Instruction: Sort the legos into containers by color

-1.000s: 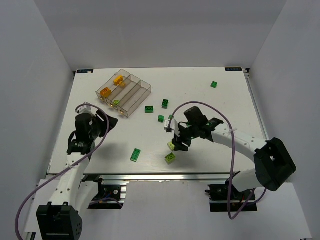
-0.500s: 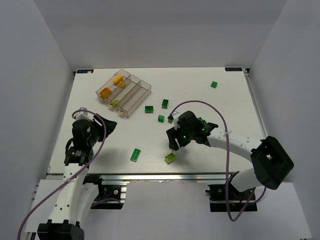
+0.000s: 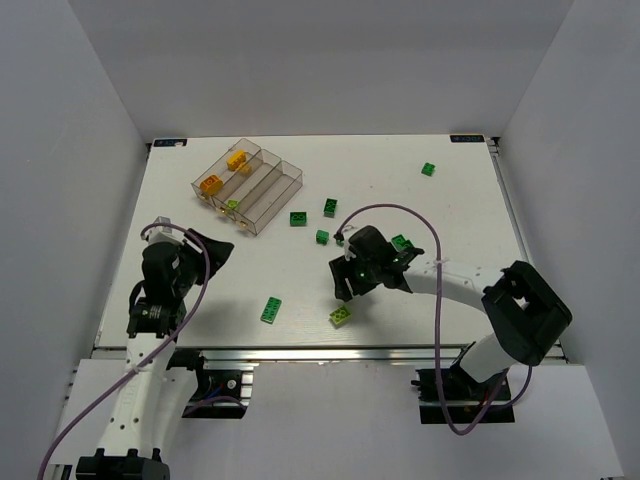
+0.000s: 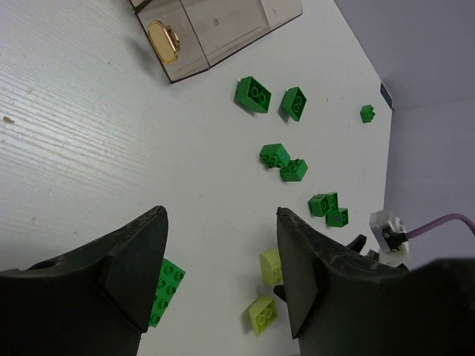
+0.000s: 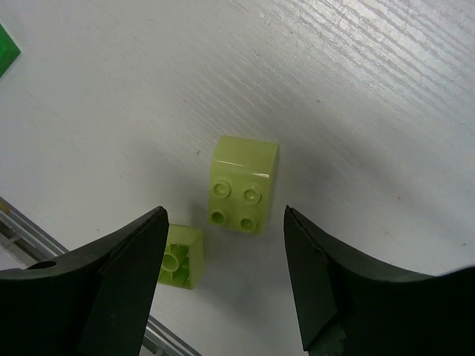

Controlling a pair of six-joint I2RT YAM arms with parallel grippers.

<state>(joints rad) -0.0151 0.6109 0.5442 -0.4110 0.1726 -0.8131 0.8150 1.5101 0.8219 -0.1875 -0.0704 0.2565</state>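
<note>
My right gripper (image 3: 346, 284) is open and hovers low over a lime green lego (image 5: 244, 184), which lies between its spread fingers with its studs facing the camera. A second lime lego (image 5: 180, 256) lies just beside it, its hollow underside facing the camera. My left gripper (image 3: 214, 250) is open and empty, raised over the table's left side. The clear three-compartment tray (image 3: 268, 196) stands at the back left and holds orange (image 3: 211, 184), yellow (image 3: 237, 158) and lime (image 3: 232, 205) legos. Dark green legos (image 3: 298, 218) (image 3: 330, 207) (image 3: 322, 237) lie near the middle.
A flat dark green plate (image 3: 271, 310) lies near the front edge, between the arms. One dark green lego (image 3: 428, 169) sits at the far right, another (image 3: 403, 242) by the right arm. The right arm's purple cable (image 3: 400, 210) loops over the table. White walls enclose the table.
My right gripper has moved down over the lime lego. My left arm has barely moved, its gripper still open.
</note>
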